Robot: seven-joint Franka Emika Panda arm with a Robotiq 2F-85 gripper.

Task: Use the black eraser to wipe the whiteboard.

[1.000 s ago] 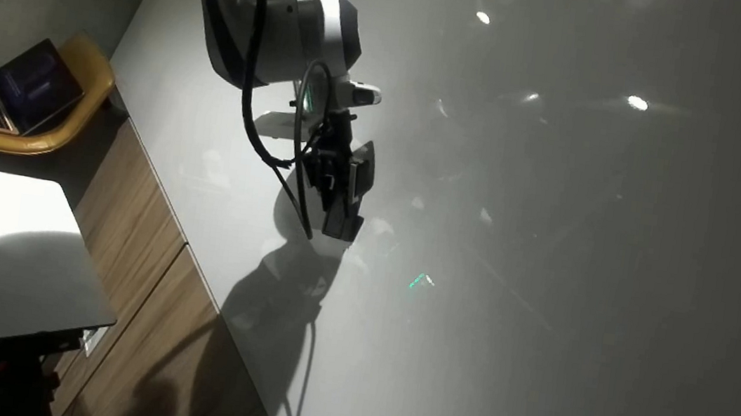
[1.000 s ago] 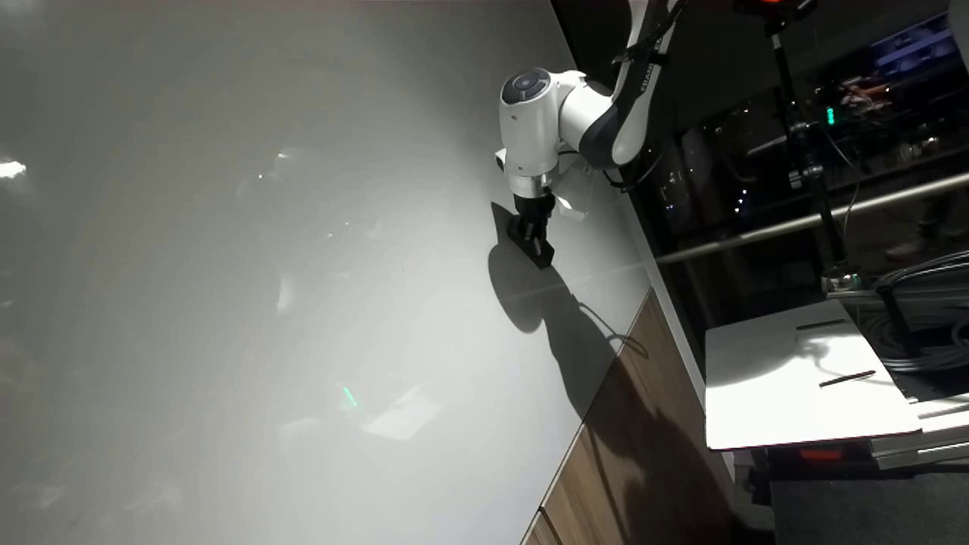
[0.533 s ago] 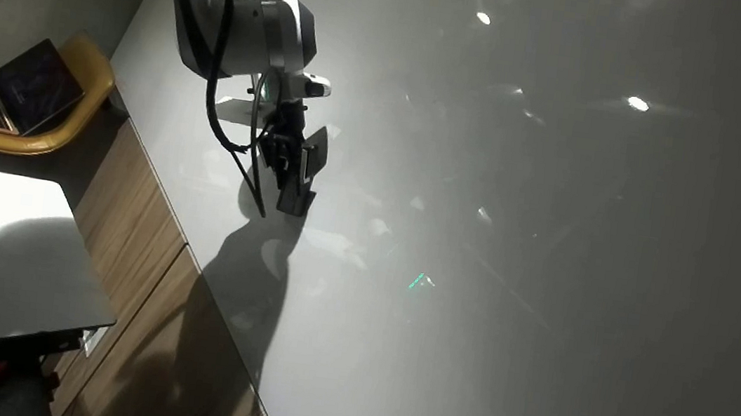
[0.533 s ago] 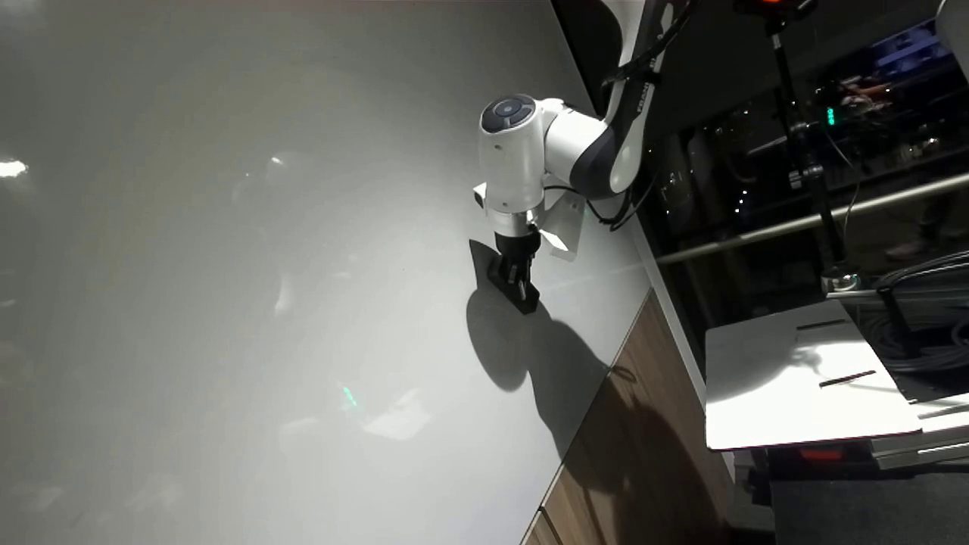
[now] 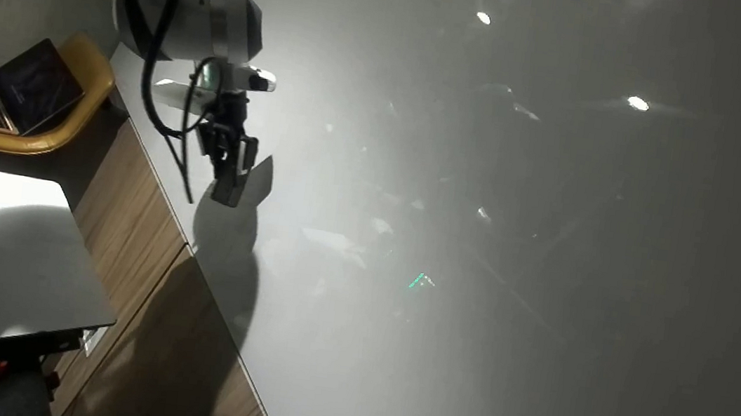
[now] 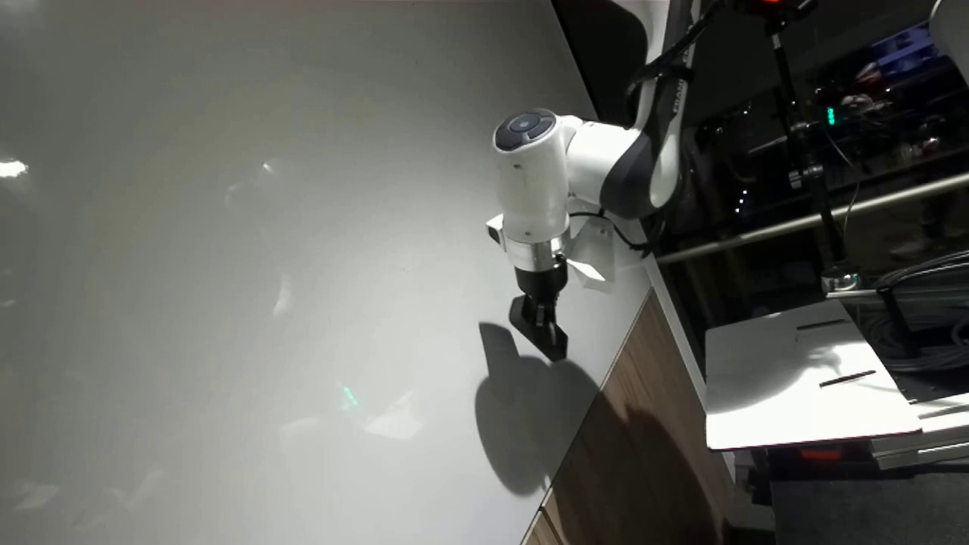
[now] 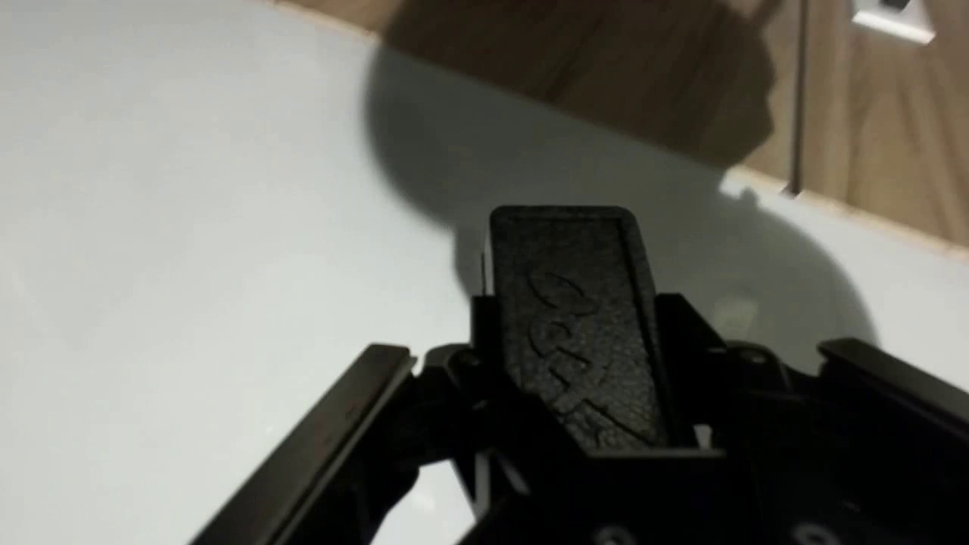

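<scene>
Still off the whiteboard [image 6: 318, 265], shadow [image 6: 498, 350] apart: black eraser [image 7: 578, 333], claw [image 7: 581, 322] tight around it.

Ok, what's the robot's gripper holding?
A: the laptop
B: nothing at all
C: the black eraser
C, because the wrist view shows the black eraser clamped between the two sides of the gripper.

Gripper [image 7: 579, 325] clamped both sides of blk eraser [image 7: 571, 303] w/ marks [image 7: 564, 352] on face; whiteboard [image 7: 189, 227] bhnd, dk shadow [image 7: 500, 151] across it & wood panel [image 7: 870, 136] up top.
</scene>
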